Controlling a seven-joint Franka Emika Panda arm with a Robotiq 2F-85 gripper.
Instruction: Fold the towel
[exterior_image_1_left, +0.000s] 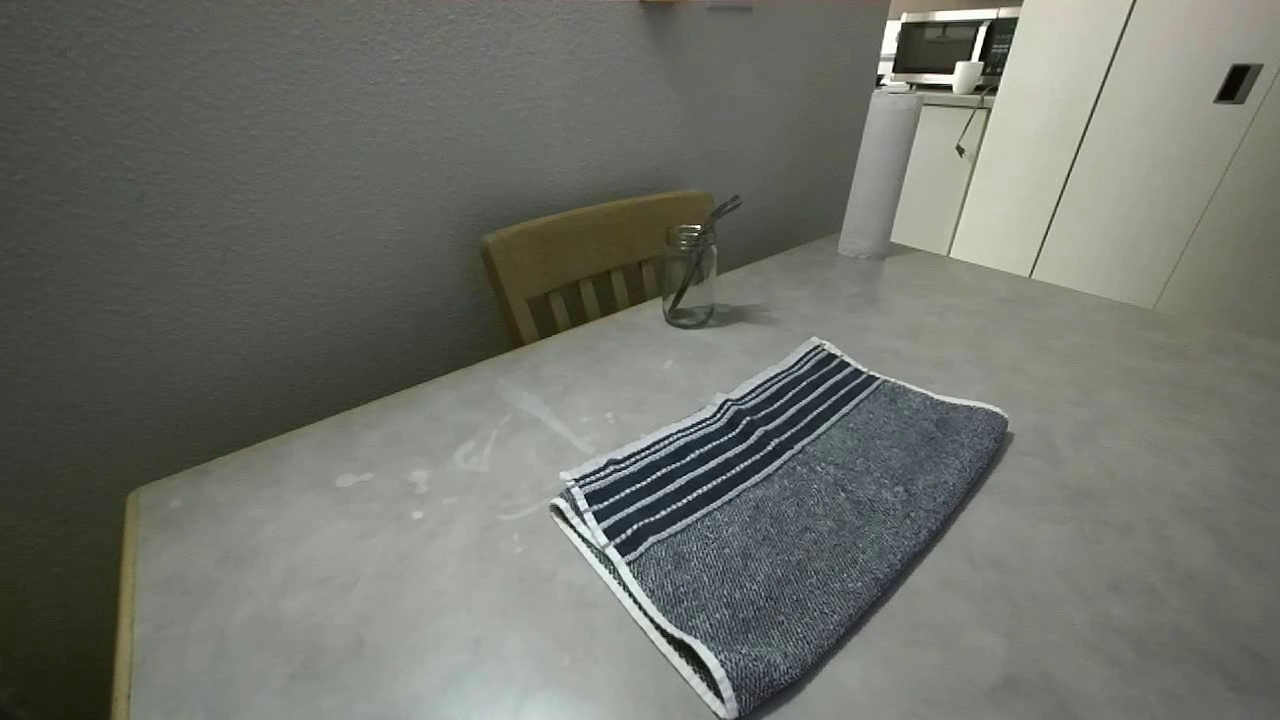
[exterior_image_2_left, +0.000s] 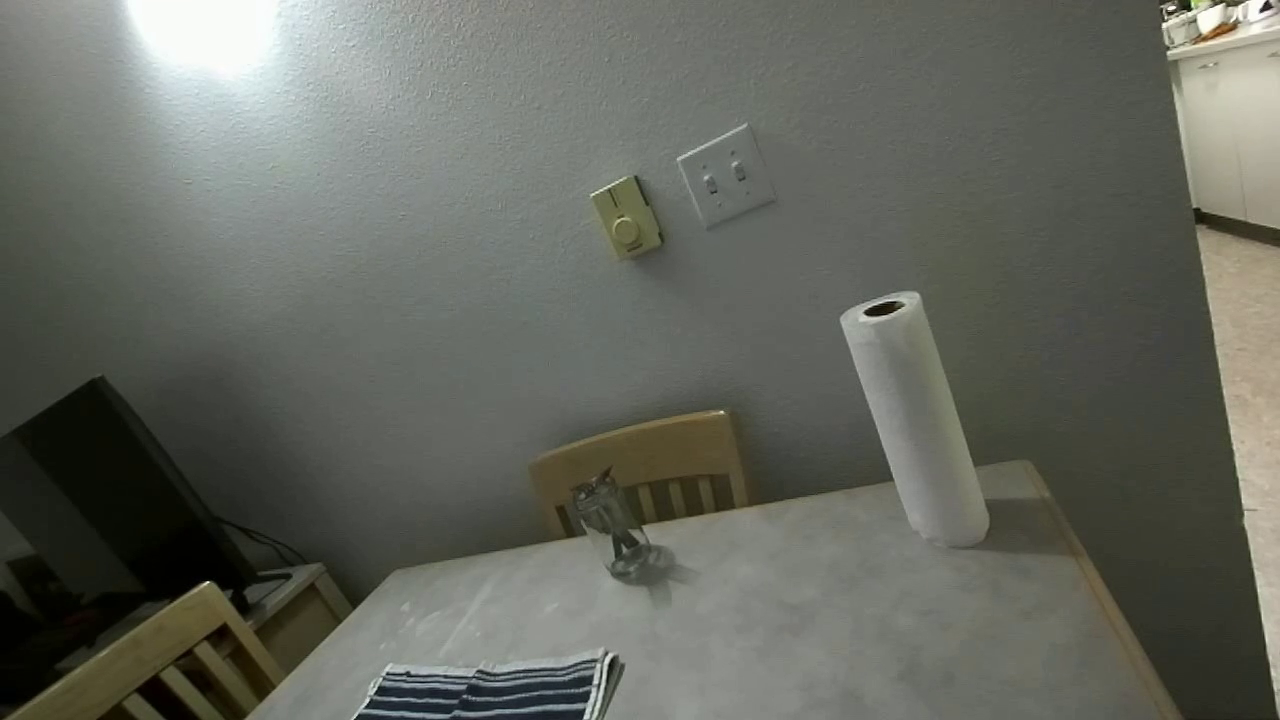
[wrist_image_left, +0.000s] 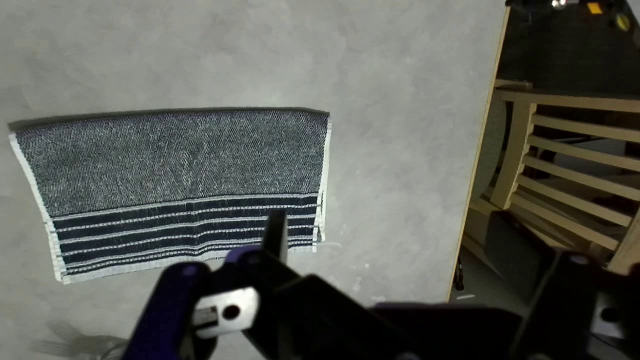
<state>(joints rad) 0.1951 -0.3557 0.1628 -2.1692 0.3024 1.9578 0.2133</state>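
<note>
The grey-blue towel (exterior_image_1_left: 830, 510) lies on the table in an exterior view, doubled over with its navy and white striped band on top. Its pale-edged layers part slightly at the near end. In an exterior view only its striped end (exterior_image_2_left: 490, 690) shows at the bottom edge. In the wrist view the whole towel (wrist_image_left: 175, 160) lies flat at the left. My gripper (wrist_image_left: 395, 235) is open and empty, its fingers wide apart. One finger overlaps the striped corner in the picture; the other appears past the table edge. The gripper is out of view in both exterior views.
A glass jar (exterior_image_1_left: 690, 280) with metal straws or utensils stands behind the towel, near a wooden chair (exterior_image_1_left: 590, 250) and the wall. A white paper roll (exterior_image_2_left: 915, 420) stands upright near the table's far corner. The table edge (wrist_image_left: 480, 145) and another chair (wrist_image_left: 575, 165) show in the wrist view.
</note>
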